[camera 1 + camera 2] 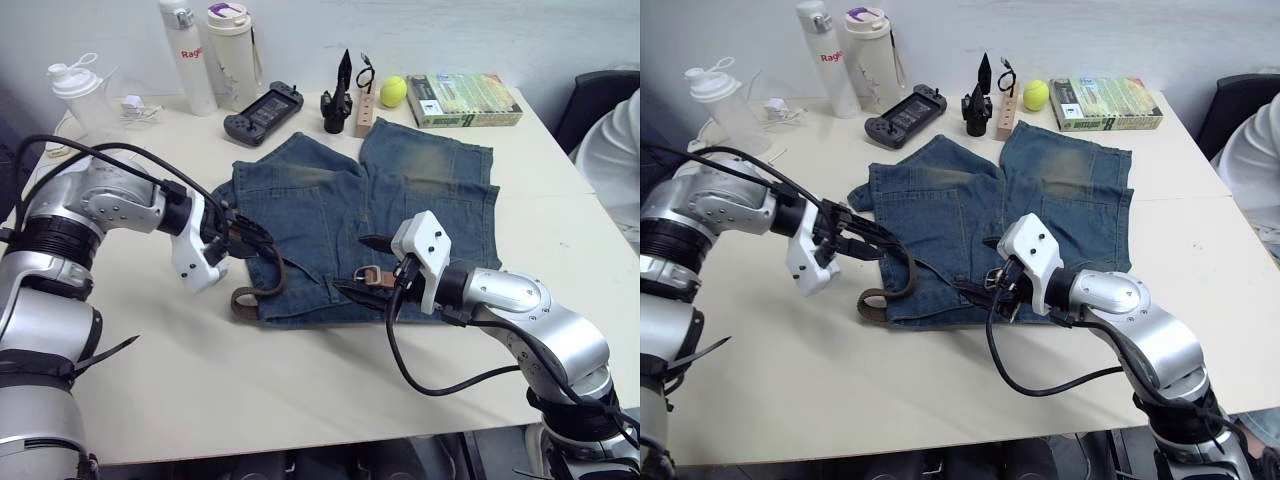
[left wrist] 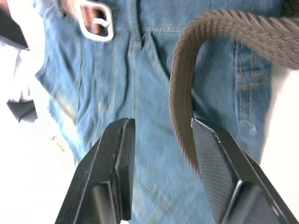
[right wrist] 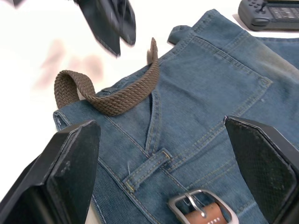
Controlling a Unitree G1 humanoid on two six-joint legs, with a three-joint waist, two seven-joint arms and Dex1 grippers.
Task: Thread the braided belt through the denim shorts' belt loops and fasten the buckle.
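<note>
My left hand (image 1: pixel 243 240): fingers parted, hovering over the left edge of the denim shorts (image 1: pixel 400 215), with the braided belt (image 1: pixel 268 285) curving up between them and lying against one finger (image 2: pixel 219 172), not clamped. My right hand (image 1: pixel 368 268): fingers spread wide, empty, poised low over the waistband near the table's front, straddling the buckle (image 3: pixel 198 207) and one of the belt loops (image 3: pixel 148 169) just beyond it. Braided belt: arcs from beside my left hand, loops off the shorts' left corner onto the table (image 1: pixel 250 390), then goes out of sight under that corner; how far it is threaded I cannot tell. Denim shorts: flat on the table, waistband toward me, legs pointing away. Beyond the legs, along the far edge: a game controller (image 1: pixel 262 108), a tennis ball (image 1: pixel 393 91), a book (image 1: pixel 464 100), two tall bottles (image 1: pixel 210 55), a shaker bottle (image 1: pixel 82 95).
</note>
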